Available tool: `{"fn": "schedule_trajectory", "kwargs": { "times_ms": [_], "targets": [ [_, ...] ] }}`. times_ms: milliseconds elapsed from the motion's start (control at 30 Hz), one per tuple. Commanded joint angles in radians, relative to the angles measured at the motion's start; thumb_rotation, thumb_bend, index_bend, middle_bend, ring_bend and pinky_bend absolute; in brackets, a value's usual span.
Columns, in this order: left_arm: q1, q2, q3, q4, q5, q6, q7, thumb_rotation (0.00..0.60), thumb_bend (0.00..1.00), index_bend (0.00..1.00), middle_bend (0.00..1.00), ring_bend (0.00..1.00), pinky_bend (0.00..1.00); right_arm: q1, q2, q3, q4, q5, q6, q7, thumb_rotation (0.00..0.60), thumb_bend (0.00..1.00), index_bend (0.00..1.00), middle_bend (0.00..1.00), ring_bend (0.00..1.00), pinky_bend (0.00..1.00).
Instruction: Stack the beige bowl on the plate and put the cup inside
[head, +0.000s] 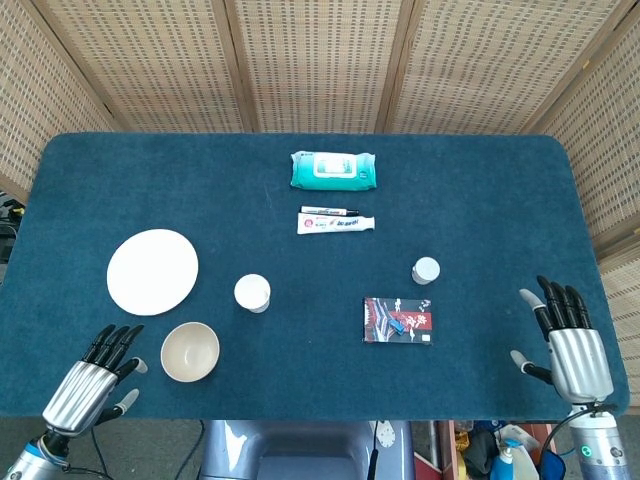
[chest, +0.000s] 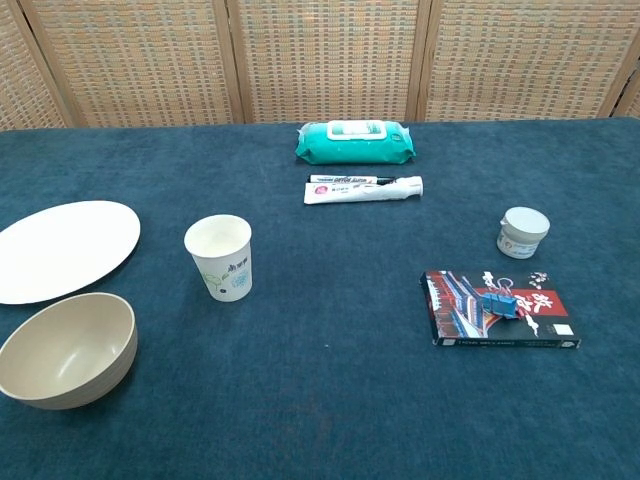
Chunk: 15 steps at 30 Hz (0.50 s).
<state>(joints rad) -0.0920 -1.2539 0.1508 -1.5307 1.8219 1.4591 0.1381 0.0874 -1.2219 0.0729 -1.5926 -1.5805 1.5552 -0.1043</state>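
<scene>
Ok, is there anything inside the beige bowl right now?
No. The beige bowl looks empty in both views; its bare inner wall and bottom show. The cup stands apart on the table. What lies under the bowl is covered.

Blue-covered table (head: 480, 180) with a bunch of stuff on it: white plate (head: 152, 271), beige bowl (head: 190, 352) just below it, paper cup (head: 252, 293), teal wipes pack (head: 334, 171), marker (head: 330, 211), tube (head: 336, 224), small jar (head: 426, 270), and a box (head: 398, 320).
</scene>
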Motion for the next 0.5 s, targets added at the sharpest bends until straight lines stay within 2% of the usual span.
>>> {"fn": "schedule_trajectory", "kwargs": {
  "times_ms": [33, 500],
  "targets": [
    [-0.006, -0.012, -0.001, 0.009, -0.009, -0.016, 0.009, 0.600, 0.30, 0.43, 0.00, 0.00, 0.00, 0.002, -0.003, 0.002, 0.010, 0.002, -0.002, 0.013, 0.600, 0.13, 0.12, 0.00, 0.00, 0.00],
    [-0.055, -0.070, -0.037, 0.007, -0.064, -0.114, 0.070, 0.600, 0.31, 0.45, 0.00, 0.00, 0.00, -0.002, -0.002, 0.003, 0.016, 0.008, 0.004, 0.006, 0.600, 0.13, 0.12, 0.00, 0.00, 0.00]
  ]
}}
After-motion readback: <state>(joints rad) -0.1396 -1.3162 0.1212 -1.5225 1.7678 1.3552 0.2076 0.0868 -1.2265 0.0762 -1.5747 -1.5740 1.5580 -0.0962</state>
